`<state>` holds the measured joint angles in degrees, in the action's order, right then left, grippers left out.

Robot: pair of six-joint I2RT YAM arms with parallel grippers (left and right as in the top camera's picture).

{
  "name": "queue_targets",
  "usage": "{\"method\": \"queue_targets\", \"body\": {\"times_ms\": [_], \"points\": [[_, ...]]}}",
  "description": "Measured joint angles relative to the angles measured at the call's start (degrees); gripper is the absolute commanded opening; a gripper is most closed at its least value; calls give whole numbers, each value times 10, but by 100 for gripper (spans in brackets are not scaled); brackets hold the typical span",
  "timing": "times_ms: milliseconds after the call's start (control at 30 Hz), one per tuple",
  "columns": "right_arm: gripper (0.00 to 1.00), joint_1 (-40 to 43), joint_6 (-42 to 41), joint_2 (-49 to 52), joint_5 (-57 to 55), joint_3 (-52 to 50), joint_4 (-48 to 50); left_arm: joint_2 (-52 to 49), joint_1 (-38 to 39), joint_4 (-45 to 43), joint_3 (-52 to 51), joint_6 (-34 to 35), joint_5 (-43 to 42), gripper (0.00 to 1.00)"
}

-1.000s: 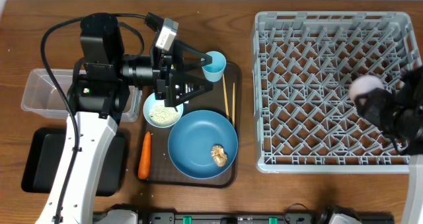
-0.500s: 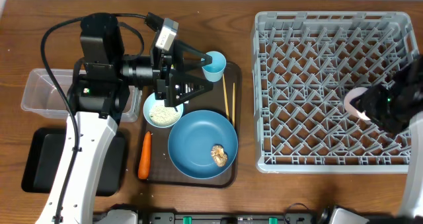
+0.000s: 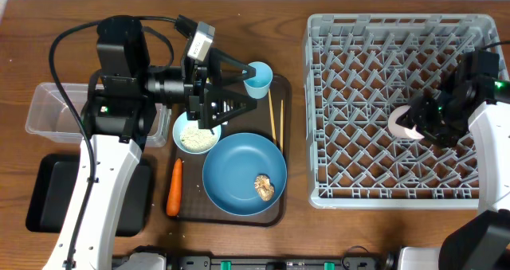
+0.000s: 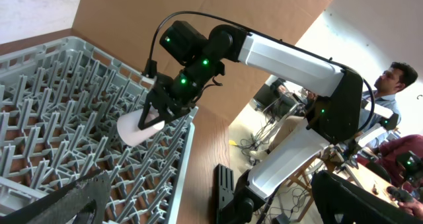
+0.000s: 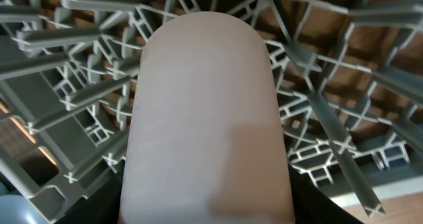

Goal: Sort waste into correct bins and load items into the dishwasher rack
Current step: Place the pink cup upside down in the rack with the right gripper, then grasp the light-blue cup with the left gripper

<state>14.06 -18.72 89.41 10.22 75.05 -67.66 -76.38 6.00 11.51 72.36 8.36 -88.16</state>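
The right jaws grip the pink cup [image 3: 402, 121], tilted, low over the rack's [image 3: 388, 19] pegs near its middle; whether it touches them I cannot tell. The left jaws hang wide open above the serving tray [image 3: 280, 209], between the blue cup [image 3: 259, 79] and the rice bowl [image 3: 197, 135]. The plate [image 3: 235, 170], chopsticks [image 3: 276, 119] and carrot [image 3: 174, 188] crowd that tray. The left arm partly covers the tub [image 3: 48, 111] and the black tray [image 3: 54, 194] on the worktop.

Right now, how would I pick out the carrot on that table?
Left of the big grey rack sits a dark-brown tray. At its left edge, beside the blue plate, lies the carrot. It is the only orange thing there, a short tapered stick.
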Motion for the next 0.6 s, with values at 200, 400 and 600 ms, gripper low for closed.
{"method": "queue_targets", "body": {"times_ms": [200,400,600], "points": [[83,0,2,0,-1,0,-11,0,0,1,0,0,7,98],[82,0,19,-2,22,14,-1,0,0,37,0,0,136,98],[83,-10,62,-52,96,30,60,-14,11,102,0,-2,415,98]]}}
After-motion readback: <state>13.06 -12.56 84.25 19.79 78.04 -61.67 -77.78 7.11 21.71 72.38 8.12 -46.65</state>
